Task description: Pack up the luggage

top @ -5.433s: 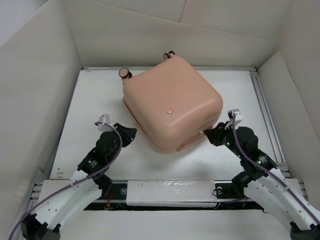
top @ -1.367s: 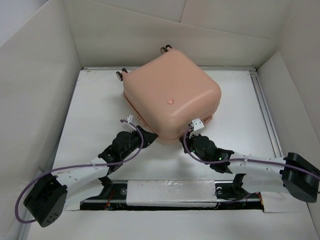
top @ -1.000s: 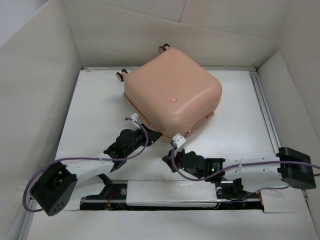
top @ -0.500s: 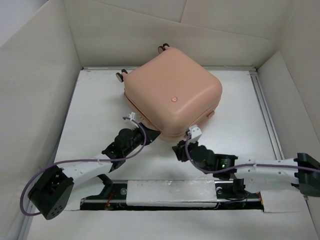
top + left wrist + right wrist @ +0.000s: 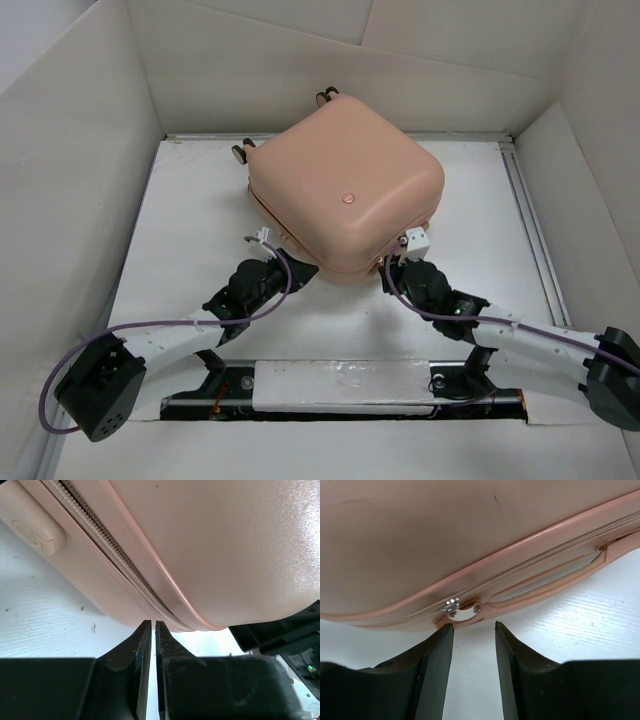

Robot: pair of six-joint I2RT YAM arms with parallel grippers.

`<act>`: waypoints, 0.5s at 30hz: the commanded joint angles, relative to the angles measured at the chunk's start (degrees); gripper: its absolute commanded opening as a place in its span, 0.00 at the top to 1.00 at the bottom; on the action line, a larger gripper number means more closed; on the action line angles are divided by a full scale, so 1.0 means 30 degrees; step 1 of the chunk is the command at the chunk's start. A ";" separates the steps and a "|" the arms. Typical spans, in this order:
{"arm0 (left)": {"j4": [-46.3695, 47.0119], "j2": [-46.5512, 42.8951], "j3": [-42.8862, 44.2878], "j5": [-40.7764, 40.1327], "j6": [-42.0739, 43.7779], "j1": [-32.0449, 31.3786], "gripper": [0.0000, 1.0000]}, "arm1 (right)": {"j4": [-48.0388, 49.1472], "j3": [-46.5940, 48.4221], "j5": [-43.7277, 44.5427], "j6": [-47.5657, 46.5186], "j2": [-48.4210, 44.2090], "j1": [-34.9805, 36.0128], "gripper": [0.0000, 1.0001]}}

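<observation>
The peach-pink luggage [image 5: 345, 190] lies closed on the white table, its round button [image 5: 349, 199] facing up and its caster wheels [image 5: 240, 152] at the far side. My left gripper [image 5: 300, 268] is shut with nothing in it, its tips [image 5: 152, 623] right under the zipper seam [image 5: 115, 562] at the near left corner. My right gripper [image 5: 392, 268] is open at the near right edge. In the right wrist view its fingers [image 5: 473, 625] stand just short of the metal zipper pull [image 5: 453, 604] and its pink tab, touching neither. The side handle [image 5: 555, 577] runs off to the right.
White cardboard walls [image 5: 90, 200] box in the table on the left, back and right. A metal rail [image 5: 530, 220] runs along the table's right side. The arms' base bar [image 5: 340, 385] lies along the near edge. A round pink foot [image 5: 37, 534] sticks out of the shell.
My right gripper has opened and swung from the middle of the near edge rightward to the luggage's near right side. The left gripper has moved rightward and lower, and the luggage has hardly moved.
</observation>
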 commanded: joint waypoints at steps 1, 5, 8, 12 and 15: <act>0.0411 -0.0282 -0.0116 -0.0023 0.0313 0.0049 0.96 | 0.1659 0.0807 -0.1500 -0.1629 0.0874 -0.0882 0.56; 0.0235 -0.0282 -0.0116 -0.0023 0.0489 0.0049 0.96 | 0.2512 0.0984 -0.2939 -0.2685 0.1580 -0.1441 0.62; 0.0235 -0.0458 -0.0116 -0.0023 0.0663 0.0049 0.96 | 0.3740 0.0810 -0.3815 -0.3301 0.1756 -0.1849 0.62; 0.0235 -0.0458 0.0059 -0.0023 0.0665 0.0049 0.96 | 0.4416 0.0808 -0.3994 -0.3945 0.1756 -0.2027 0.61; 0.0235 -0.0282 0.0059 -0.0023 0.0665 0.0049 0.96 | 0.4914 0.0808 -0.4228 -0.4443 0.1930 -0.2232 0.60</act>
